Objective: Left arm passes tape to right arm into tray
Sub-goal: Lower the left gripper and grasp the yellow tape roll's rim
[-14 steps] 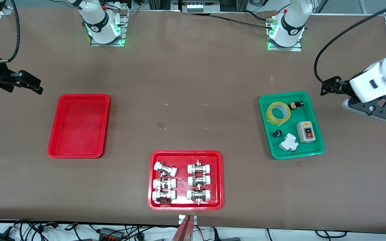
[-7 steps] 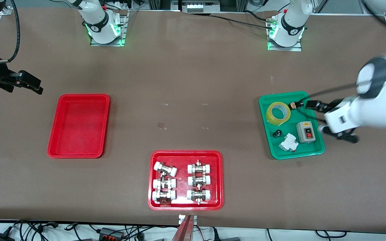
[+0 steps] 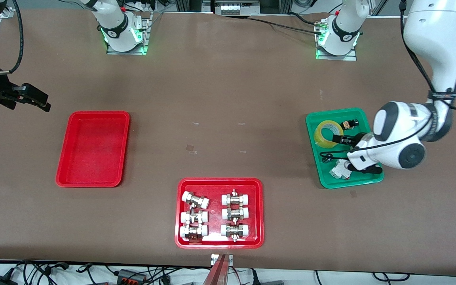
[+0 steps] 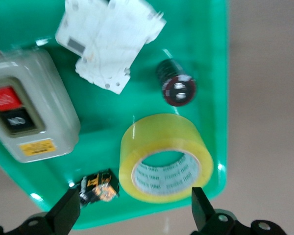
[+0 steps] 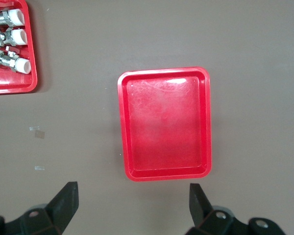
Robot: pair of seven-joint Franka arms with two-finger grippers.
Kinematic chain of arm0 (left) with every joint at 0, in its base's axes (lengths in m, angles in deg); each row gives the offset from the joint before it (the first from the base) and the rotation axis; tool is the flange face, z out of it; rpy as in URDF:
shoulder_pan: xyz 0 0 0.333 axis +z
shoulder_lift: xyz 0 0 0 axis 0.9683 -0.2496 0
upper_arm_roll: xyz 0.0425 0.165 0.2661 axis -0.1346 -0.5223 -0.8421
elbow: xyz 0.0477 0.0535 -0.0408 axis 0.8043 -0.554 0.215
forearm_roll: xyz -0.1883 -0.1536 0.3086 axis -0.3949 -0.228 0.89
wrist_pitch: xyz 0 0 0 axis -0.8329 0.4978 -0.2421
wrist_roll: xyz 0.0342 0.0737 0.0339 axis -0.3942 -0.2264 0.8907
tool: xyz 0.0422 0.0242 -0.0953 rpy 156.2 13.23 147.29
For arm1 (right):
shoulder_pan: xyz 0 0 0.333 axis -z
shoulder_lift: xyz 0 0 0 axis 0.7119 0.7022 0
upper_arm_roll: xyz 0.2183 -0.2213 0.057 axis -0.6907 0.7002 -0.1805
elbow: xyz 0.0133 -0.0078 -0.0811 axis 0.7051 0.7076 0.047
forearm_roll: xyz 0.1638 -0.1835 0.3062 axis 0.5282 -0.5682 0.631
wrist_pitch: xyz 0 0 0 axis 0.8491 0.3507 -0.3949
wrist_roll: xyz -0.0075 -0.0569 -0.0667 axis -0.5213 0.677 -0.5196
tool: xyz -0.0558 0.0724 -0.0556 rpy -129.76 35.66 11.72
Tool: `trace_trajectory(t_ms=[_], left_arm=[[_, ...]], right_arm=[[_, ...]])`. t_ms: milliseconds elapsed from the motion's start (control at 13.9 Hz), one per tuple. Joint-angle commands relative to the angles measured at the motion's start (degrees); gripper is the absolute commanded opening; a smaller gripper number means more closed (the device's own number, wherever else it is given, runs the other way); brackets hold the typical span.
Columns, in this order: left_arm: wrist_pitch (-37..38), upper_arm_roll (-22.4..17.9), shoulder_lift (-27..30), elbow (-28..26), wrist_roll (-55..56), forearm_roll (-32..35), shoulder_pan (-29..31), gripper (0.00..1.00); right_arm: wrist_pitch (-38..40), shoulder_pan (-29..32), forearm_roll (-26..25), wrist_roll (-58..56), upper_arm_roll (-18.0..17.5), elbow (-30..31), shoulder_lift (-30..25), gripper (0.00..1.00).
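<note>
No lettering can be read for certain on the tape (image 4: 165, 156) core, but the black switch button reads ON.

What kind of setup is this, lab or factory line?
Most likely a robotics lab bench: two arms bolted to a brown-covered table, sorting trays of parts, one green tray with tape and electrical switches, one red tray of pipe fittings, and loose cables along the edge.

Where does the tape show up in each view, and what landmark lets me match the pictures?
Front view: the tape lies in the green tray, in its corner farthest from the camera, toward the right arm's end.
Left wrist view: the tape sits low in the picture, above the open left gripper.
Right wrist view: not in it.
Shared landmark: the green tray, seen in the front and left wrist views.
</note>
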Motion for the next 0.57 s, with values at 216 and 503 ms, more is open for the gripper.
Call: trace_trajectory(t_ms=[216,503], left_arm=[[-12.3,0.9,6.9,-16.3,4.5,-3.0,2.1,1.00],[-13.9,0.9,6.9,-17.4,6.7,-3.0,1.5,0.97]], right_arm=[[0.1,0.5,-0.8,-0.3,-0.5,-0.9,0.1,1.00],[0.1,0.5,-0.9,-0.3,-0.5,-0.9,0.2,1.00]])
